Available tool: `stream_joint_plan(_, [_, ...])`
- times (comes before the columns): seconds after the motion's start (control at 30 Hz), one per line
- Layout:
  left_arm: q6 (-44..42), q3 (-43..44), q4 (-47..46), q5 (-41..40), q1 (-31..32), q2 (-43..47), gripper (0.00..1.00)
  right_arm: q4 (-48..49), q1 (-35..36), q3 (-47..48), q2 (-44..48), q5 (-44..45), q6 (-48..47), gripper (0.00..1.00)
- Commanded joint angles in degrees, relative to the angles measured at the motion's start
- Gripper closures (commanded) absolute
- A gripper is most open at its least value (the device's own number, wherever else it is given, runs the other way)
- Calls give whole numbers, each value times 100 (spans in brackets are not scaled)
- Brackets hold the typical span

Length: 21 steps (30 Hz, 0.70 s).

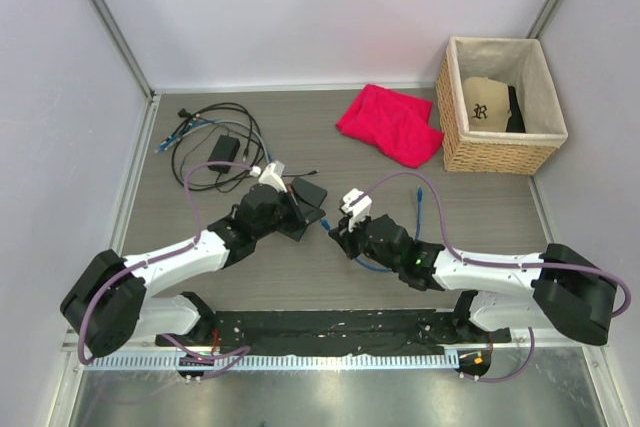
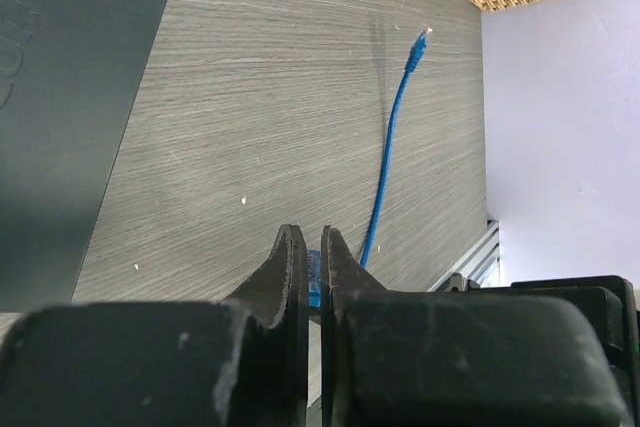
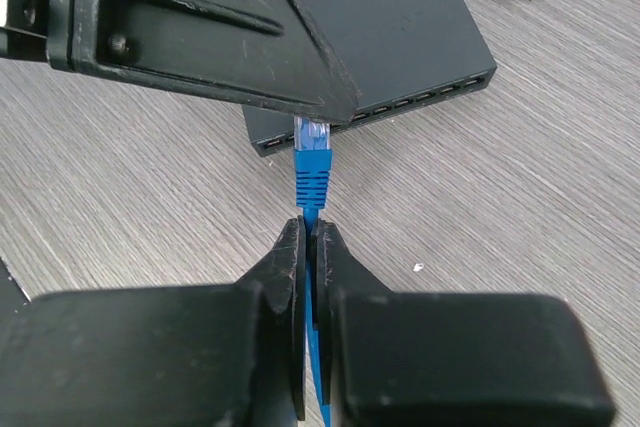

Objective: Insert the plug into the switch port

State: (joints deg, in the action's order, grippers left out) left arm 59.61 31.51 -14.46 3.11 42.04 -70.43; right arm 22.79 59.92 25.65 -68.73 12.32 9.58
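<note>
Top external view: the grey wood table (image 1: 300, 127) carries a wicker basket (image 1: 500, 157) at 2 o'clock with a tan cap (image 1: 485, 102) inside. A red cloth (image 1: 390, 125) lies at 12 o'clock, and a tangle of black cords (image 1: 215, 147) at 10 o'clock. Both my arms reach in toward the table's middle.

The switch (image 3: 400, 32) lies flat there, just to the 9 o'clock side of centre. In the right wrist view it sits at 1 o'clock from my fingers, its socketed long edge turned toward me.

The blue cable (image 2: 390, 147) trails over the table. Its loose end (image 2: 422, 39) lies bare on the wood, pointing toward the basket.

My right gripper (image 3: 308, 225) is pressed together on that cable, just behind the ribbed boot of the plug (image 3: 313, 162). The plug points to 12 o'clock, straight at the switch. Its clear tip is up in the air, short of the switch's sockets. One finger of my left gripper (image 2: 309, 234) covers the tip.

My left gripper is closed down to a thin slit. In the left wrist view the slit is filled with the blue of the plug, pinched between the fingers. The switch's flat top lies at 10 o'clock in that view.
</note>
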Motion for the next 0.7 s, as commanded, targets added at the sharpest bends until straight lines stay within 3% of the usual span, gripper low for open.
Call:
stream_joint_plan(0.0, [32,-136,-364,-118,15,161,100,577,-173,-103,237,-238,131,90])
stream_joint_plan(0.07, [155,-180,-452,-179,15,214,100,726,-436,-165,316,-519,193,81])
stream_joint_plan(0.27, [358,-312,-655,-267,15,328,100,1052,-885,-236,413,-1396,219,66])
stream_joint_plan(0.67, [534,-338,-725,-276,15,373,100,1307,-947,-25,-44,-1759,44,63])
